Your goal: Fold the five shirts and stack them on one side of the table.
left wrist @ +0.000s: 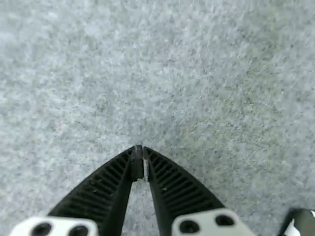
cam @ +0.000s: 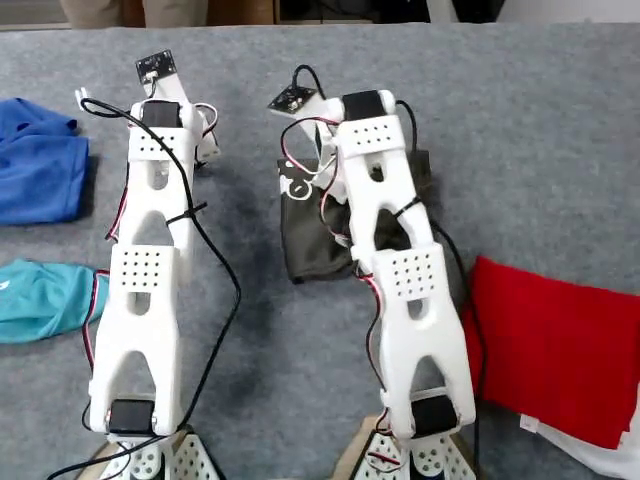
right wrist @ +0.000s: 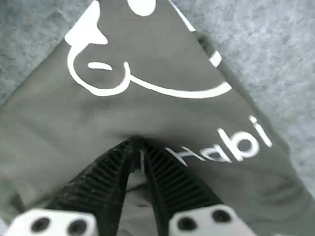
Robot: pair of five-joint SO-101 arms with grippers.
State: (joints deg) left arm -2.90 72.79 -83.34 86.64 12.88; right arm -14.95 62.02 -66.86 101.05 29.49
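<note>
**Right wrist view: tool closed over the dark shirt, five shirts not yet stacked**

The right tool (right wrist: 138, 147) is seen with its tips brought together, right down at the dark shirt (right wrist: 147, 113). No cloth can be made out between the tips, so a pinch on the fabric cannot be confirmed. The shirt's white print is spread out just past the tips. In the left wrist view the left tool (left wrist: 139, 157) is likewise held with its tips together, nothing between them, over bare grey table (left wrist: 197, 73).

From the high view, the dark shirt is found near the middle of the table, partly covered by the arm above it, and is gathered into a rough rectangle. At the left edge a blue shirt (cam: 40, 165) is laid, with a teal shirt (cam: 40, 298) just nearer the arm bases; both look loosely bunched, and they lie apart. At the right edge a red shirt (cam: 555, 350) is spread fairly flat over part of a white shirt (cam: 610, 455).

The task is judged to be at a middle stage. The dark shirt may be counted as roughly folded but not placed. A pair has been begun on the right, while the two shirts on the left remain to be folded neatly. All five have yet to be brought together on one side.
</note>
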